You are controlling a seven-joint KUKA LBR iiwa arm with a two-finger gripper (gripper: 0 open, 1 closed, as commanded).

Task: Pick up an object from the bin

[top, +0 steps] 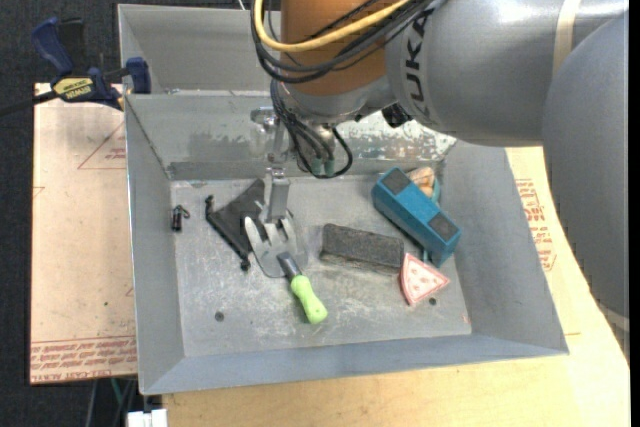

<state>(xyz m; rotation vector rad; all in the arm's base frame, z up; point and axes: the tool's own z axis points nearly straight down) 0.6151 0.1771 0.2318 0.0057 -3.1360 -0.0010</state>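
Grey metal bin [200,325], scuffed floor thinly scattered: the gripper [268,237] stands low with fingers parted, clasping nothing, at the metal tip of a green-handled tool [306,297]. The tool's long axis runs down-right from the gripper. A black flat piece [232,215] lies just left, a grey block [360,247] right.

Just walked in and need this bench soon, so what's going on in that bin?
A KUKA arm reaches into the grey bin from the view's right. Its pincer hangs low over the metal end of a green-handled tool near the middle of the floor, beside a flat black piece. Nothing looks lifted yet. A grey block, a blue box and a pink triangle lie untouched further right.
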